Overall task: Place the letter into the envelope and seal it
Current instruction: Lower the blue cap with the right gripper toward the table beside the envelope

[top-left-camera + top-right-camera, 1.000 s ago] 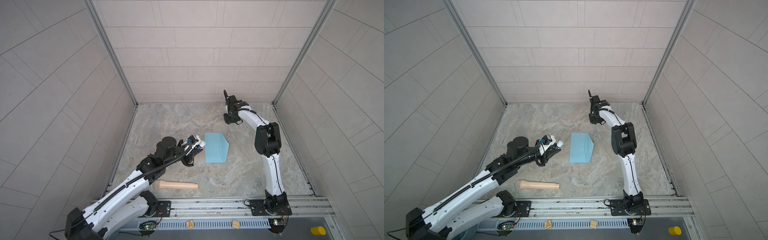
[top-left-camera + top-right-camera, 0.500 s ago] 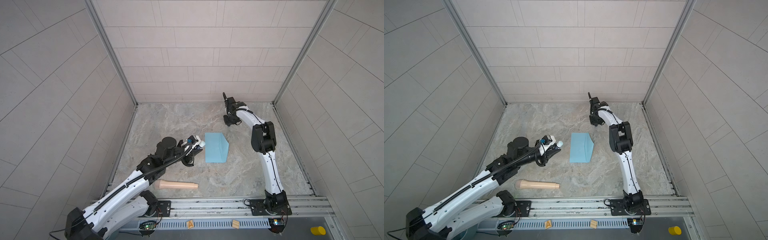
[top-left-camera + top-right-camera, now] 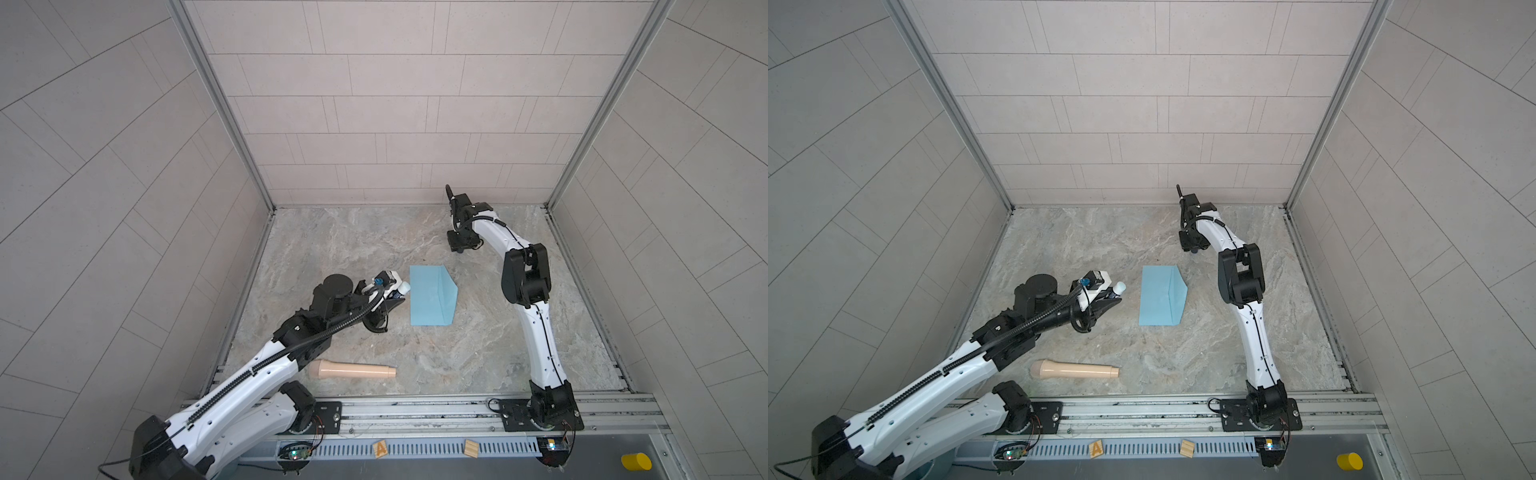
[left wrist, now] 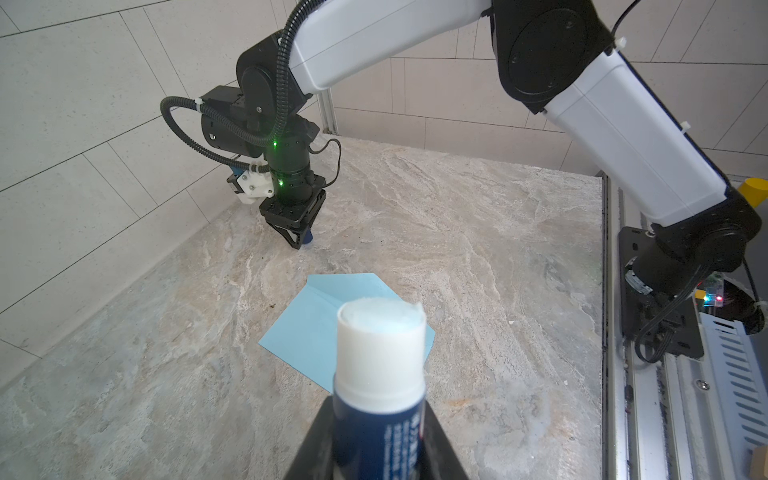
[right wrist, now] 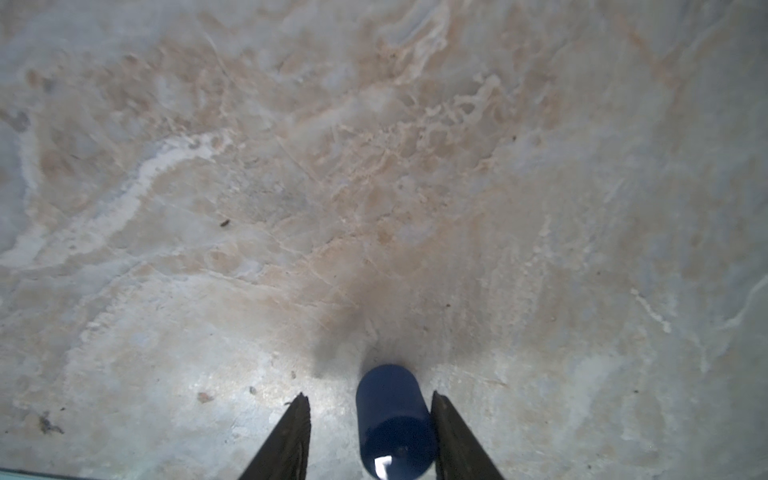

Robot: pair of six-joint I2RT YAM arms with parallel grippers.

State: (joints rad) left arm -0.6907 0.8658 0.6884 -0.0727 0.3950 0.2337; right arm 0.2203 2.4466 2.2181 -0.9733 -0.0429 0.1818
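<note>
On my left, my left jaws are clenched on a glue stick, pinching its dark blue body from both sides. Its white tip is bare and aims toward the middle of the counter. In both top views that tip sits just beside the left edge of the envelope, near it but apart. Closer to the front rail, under my left arm, a beige rod lies flat on its side, well apart from the envelope. The envelope is light blue and lies flat near the middle of the counter. Its long edges run front to back and its pointed flap is on the side toward my right arm. Nothing touches it, and I cannot tell whether the flap is folded over or laid open. Farther right, toward the back wall, my right jaws point down at the counter and are released. Between them a dark blue cap seems to stand on end, its far end on the stone with a shadow beside it. It is close against one jaw, with a clear gap to the other, so I have no grip on it. Last, at the far right, beyond the front rail and off the counter, stands a yellow cylinder.
</note>
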